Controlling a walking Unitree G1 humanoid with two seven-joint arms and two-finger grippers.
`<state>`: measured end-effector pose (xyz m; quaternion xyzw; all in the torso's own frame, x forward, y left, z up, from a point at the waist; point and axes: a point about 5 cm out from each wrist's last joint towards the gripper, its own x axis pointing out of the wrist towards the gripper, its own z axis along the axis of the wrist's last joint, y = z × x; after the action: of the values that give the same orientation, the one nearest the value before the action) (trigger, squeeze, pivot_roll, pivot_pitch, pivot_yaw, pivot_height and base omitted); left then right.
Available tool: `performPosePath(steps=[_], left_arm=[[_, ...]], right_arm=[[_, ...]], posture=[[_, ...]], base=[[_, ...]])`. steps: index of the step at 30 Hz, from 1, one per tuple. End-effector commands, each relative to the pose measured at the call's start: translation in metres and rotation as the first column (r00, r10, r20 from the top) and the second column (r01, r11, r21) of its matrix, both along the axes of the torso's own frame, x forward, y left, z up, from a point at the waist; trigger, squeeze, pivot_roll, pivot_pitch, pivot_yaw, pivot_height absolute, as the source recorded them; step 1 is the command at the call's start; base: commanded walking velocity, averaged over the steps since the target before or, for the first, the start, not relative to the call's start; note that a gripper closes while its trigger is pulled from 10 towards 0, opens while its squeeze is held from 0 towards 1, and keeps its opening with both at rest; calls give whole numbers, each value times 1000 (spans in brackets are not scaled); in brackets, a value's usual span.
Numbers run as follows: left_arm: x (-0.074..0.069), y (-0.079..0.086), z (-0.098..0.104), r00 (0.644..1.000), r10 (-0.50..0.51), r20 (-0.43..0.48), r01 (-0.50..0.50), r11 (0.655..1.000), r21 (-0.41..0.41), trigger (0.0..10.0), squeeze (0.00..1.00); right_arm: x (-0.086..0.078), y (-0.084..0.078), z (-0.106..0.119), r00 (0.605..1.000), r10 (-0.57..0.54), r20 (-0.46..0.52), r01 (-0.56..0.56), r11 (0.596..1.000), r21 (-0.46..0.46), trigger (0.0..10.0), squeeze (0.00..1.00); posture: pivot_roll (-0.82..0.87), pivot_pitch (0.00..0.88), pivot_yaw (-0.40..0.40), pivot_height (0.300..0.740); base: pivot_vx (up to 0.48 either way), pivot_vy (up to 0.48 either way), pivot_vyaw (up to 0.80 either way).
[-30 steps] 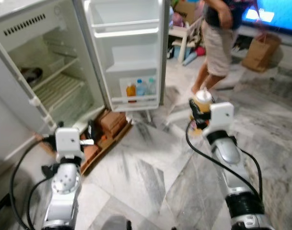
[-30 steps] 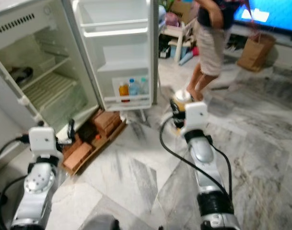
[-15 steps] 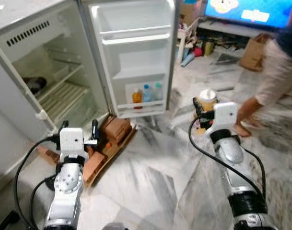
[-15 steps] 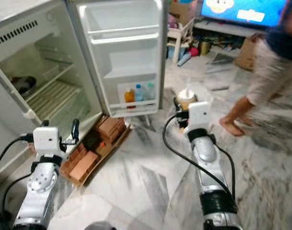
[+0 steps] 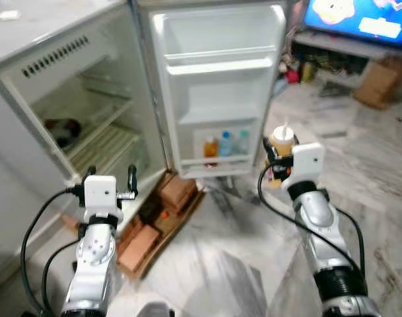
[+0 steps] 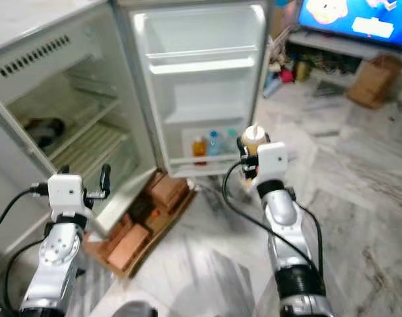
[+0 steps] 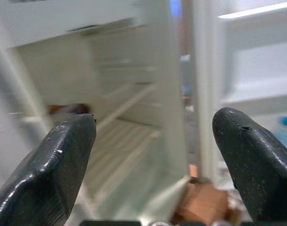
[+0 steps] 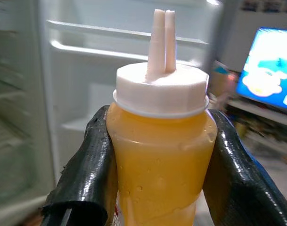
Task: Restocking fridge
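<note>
The person who stood to the right of the fridge [image 5: 68, 119] a second ago is gone from view, and the camera has swung so that the open door [image 5: 217, 99] now sits nearly centred.

The right gripper [image 8: 157, 160] is clamped on a bottle [image 8: 159, 155] of yellow-orange sauce with a white twin-spout cap, one black finger pressed to each side. It holds the bottle upright in front of the door's right edge, level with the lowest door shelf [image 5: 220, 155]. On that shelf stand three small bottles [image 5: 225, 144], one orange and one blue-capped and one green-capped.

The left gripper [image 7: 152, 155] has its fingers [image 7: 53, 174] spread wide apart with nothing between them, and it points into the fridge's main compartment. Inside, wire racks [image 5: 108, 142] slope across the cavity and a dark object [image 5: 63, 129] lies at the back left; what it is cannot be told.

On the floor below the door, bricks [image 5: 177, 191] on a wooden board [image 5: 167, 228] lie between the robot and the fridge. Right of the fridge, a lit screen [image 5: 359, 16] and a brown paper bag stand well apart from it.
</note>
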<state>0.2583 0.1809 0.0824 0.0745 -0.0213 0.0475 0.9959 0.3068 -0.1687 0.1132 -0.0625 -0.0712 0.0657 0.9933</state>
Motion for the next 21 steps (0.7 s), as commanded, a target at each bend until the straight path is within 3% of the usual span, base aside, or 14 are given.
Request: performPosePath(steps=[1, 7, 17, 21], left_arm=[[-2, 12, 0, 999, 35, -3, -35, 999, 22, 10000, 0], [-2, 12, 2, 999, 40, 5, -40, 999, 25, 10000, 0], [-2, 6, 5, 999, -41, 18, 41, 999, 6, 10000, 0], [-2, 4, 7, 997, -68, 28, 68, 998, 1, 10000, 0]], right_arm=[[4, 18, 10, 997, 59, 42, -60, 998, 12, 10000, 0], [4, 16, 9, 998, 49, 39, -50, 999, 16, 10000, 0], [6, 17, 11, 998, 40, 46, -41, 999, 13, 10000, 0], [8, 18, 14, 998, 37, 54, -38, 999, 11, 10000, 0]], posture=[[126, 26, 10, 740], [125, 29, 12, 740], [124, 44, 19, 740], [125, 43, 23, 740]], base=[[322, 356, 800], [0, 0, 160], [0, 0, 0], [291, 0, 0]])
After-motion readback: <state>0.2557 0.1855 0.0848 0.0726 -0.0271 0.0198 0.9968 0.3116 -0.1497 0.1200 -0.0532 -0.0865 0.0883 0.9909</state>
